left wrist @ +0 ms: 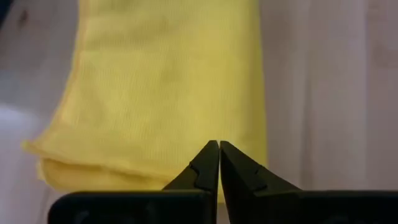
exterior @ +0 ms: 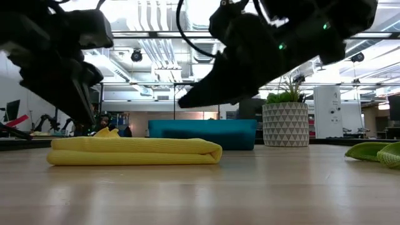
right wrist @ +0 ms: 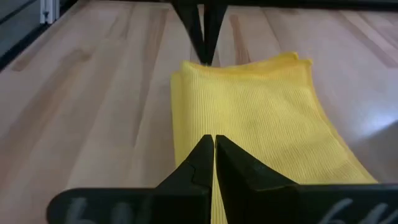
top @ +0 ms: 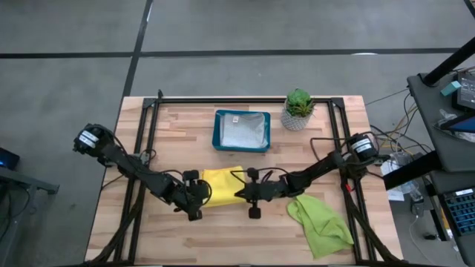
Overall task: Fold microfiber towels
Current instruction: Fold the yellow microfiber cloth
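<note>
A yellow towel [top: 223, 185] lies folded in several layers on the wooden table, flat, with its rounded fold toward the table's right [exterior: 212, 150]. My left gripper [left wrist: 219, 144] is shut, with its tips above the towel's left end [right wrist: 202, 61]. My right gripper [right wrist: 214, 138] is shut and hovers clear above the towel's right end [exterior: 182, 102]. A lime green towel [top: 320, 219] lies crumpled at the near right. A pale grey cloth [top: 245, 132] lies in the teal tray [top: 218, 132]. The other towels are out of view. My left gripper's shut fingertips [right wrist: 203, 50] hover above the yellow towel's left end, near its layered edge [left wrist: 74, 165]. They come from above, slanting from the table's left. The towel lies flat on the table; a small corner [exterior: 106, 132] stands up beside the fingers.
A small potted plant [top: 298, 110] stands at the far right beside the tray. A black frame [top: 245, 99] runs along the table's far edge and down both sides. There is bare wood [top: 223, 233] along the near edge in front of the yellow towel.
</note>
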Action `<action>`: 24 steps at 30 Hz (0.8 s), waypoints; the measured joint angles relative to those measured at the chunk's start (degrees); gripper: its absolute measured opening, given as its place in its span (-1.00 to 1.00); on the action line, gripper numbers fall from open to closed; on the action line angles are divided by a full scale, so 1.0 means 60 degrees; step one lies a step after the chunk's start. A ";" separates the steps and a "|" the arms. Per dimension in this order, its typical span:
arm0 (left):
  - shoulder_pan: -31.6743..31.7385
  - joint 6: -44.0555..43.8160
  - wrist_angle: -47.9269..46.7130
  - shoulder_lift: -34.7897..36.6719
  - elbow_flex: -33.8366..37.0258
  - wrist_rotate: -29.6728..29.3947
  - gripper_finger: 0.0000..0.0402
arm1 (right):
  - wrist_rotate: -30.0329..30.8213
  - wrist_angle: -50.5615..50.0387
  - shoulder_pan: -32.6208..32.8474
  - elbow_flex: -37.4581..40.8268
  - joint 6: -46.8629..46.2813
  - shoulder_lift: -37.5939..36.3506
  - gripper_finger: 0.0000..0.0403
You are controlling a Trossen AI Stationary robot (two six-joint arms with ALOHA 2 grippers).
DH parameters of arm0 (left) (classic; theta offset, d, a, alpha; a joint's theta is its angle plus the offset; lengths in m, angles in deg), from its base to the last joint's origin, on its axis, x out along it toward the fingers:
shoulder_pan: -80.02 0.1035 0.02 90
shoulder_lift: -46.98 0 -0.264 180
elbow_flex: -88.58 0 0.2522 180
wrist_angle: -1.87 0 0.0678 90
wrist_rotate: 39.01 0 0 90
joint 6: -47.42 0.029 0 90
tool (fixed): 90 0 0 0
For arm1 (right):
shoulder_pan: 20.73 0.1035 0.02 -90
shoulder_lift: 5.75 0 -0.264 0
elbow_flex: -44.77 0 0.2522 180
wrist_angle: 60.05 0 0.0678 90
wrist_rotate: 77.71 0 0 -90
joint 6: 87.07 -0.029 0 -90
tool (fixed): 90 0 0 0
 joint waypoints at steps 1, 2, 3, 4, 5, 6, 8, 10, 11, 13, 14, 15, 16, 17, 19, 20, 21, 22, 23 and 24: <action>0.0006 0.0055 0.0117 -0.0046 0.0054 -0.0106 -1.00 | -0.0007 0.0353 -0.0021 0.0000 0.0114 0.0151 -0.95; 0.0006 0.0060 0.0238 -0.0079 0.0139 -0.0096 -1.00 | -0.0013 0.0600 -0.0041 -0.0004 0.0223 0.0340 -0.96; 0.0006 -0.0001 0.0361 -0.0108 0.0262 -0.0069 -1.00 | -0.0011 0.0810 -0.0043 -0.0004 0.0249 0.0515 -0.96; 0.0006 -0.0097 0.0615 -0.0144 0.0395 0.0094 -1.00 | -0.0021 0.0863 -0.0054 -0.0004 0.0270 0.0659 -0.96; 0.0005 -0.0171 0.0953 -0.0173 0.0546 0.0269 -1.00 | -0.0018 0.0848 -0.0072 0.0000 0.0261 0.0797 -0.96; 0.0002 -0.0329 0.1214 -0.0189 0.0717 0.0436 -1.00 | -0.0024 0.0851 -0.0091 0.0000 0.0188 0.0918 -0.96; -0.0002 -0.0629 0.1740 -0.0247 0.1043 0.0729 -1.00 | -0.0115 0.0820 -0.0105 -0.0004 -0.0113 0.1143 -0.96; -0.0002 -0.0857 0.2495 -0.0315 0.1398 0.1012 -1.00 | -0.0370 0.0740 -0.0105 0.0000 -0.0392 0.1317 -0.96; -0.0002 -0.0913 0.2701 -0.0319 0.1540 0.1156 -1.00 | -0.0499 0.0716 -0.0106 0.0000 -0.0559 0.1368 -0.96; 0.0002 -0.1113 0.3005 -0.0372 0.1683 0.1394 -1.00 | -0.0583 0.0539 -0.0105 0.0000 -0.0823 0.1381 -0.96; 0.0005 -0.1181 0.3008 -0.0372 0.1717 0.1442 -1.00 | -0.0597 0.0463 -0.0105 -0.0004 -0.0934 0.1378 -0.96; 0.0006 -0.1194 0.2985 -0.0359 0.1725 0.1497 -1.00 | -0.0601 0.0350 -0.0105 -0.0007 -0.0956 0.1351 -0.96; 0.0009 -0.1166 0.2989 -0.0342 0.1722 0.1569 -1.00 | -0.0605 0.0289 -0.0105 -0.0011 -0.0956 0.1329 -0.96; 0.0009 -0.1094 0.2948 -0.0300 0.1719 0.1616 -1.00 | -0.0605 0.0287 -0.0105 -0.0011 -0.0954 0.1315 -0.96; 0.0013 -0.1047 0.2702 -0.0161 0.1670 0.1693 -1.00 | -0.0601 0.0273 -0.0105 -0.0011 -0.0911 0.1290 -0.96; 0.0024 -0.1040 0.2580 -0.0081 0.1640 0.1794 -1.00 | -0.0601 0.0266 -0.0105 -0.0011 -0.0867 0.1289 -0.96; 0.0024 -0.1039 0.2415 0.0027 0.1622 0.1947 -1.00 | -0.0601 0.0259 -0.0105 -0.0011 -0.0854 0.1286 -0.96; 0.0028 -0.1024 0.2190 0.0171 0.1609 0.2137 -1.00 | -0.0601 0.0235 -0.0105 -0.0011 -0.0850 0.1286 -0.96; 0.0046 -0.0974 0.2032 0.0314 0.1597 0.2290 -1.00 | -0.0601 0.0219 -0.0105 -0.0011 -0.0857 0.1283 -0.96; 0.0053 -0.0878 0.1946 0.0451 0.1590 0.2359 -1.00 | -0.0601 0.0219 -0.0105 -0.0011 -0.0858 0.1283 -0.96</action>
